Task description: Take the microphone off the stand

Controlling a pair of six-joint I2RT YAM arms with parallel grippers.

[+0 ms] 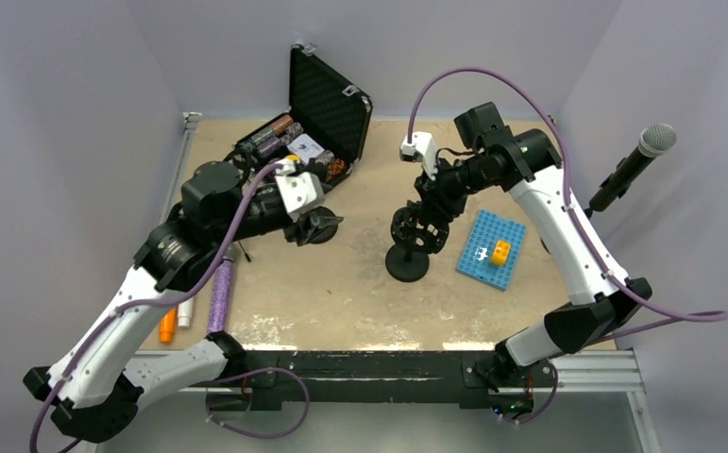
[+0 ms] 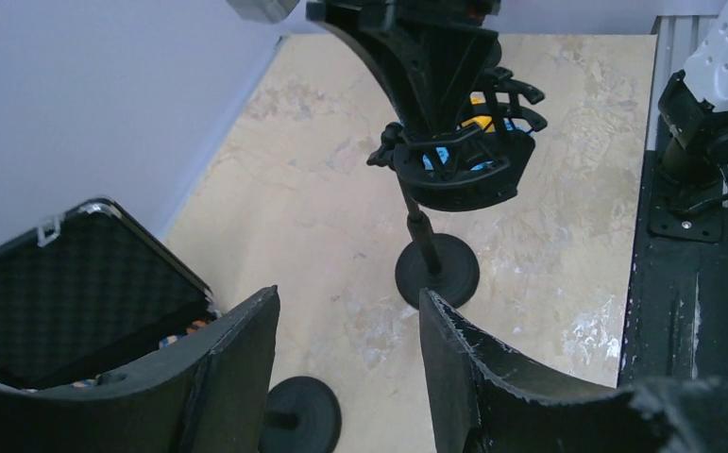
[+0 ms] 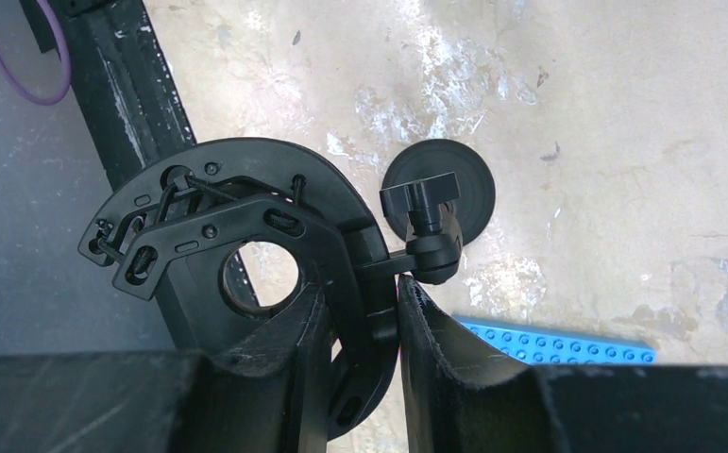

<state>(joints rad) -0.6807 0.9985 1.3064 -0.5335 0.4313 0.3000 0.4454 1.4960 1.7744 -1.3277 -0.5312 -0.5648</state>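
The black stand (image 1: 408, 261) rises from its round base (image 2: 438, 271) at the table's middle, topped by a ring-shaped shock mount (image 2: 464, 160). My right gripper (image 1: 431, 212) is shut on the mount's outer ring (image 3: 246, 165); the pads (image 3: 435, 330) pinch the rim. The mount's centre hole (image 3: 261, 274) is empty. The microphone (image 1: 635, 165), black with a silver mesh head, stands tilted at the far right beyond the table's edge, apart from both grippers. My left gripper (image 1: 322, 226) hangs open (image 2: 348, 294) left of the stand, with nothing between its fingers.
An open black case (image 1: 327, 104) with small items sits at the back left. A blue studded plate (image 1: 490, 250) with a yellow brick (image 1: 500, 251) lies right of the stand. A second round black base (image 2: 298, 415) sits under my left gripper. Purple and orange cylinders (image 1: 220, 294) lie front left.
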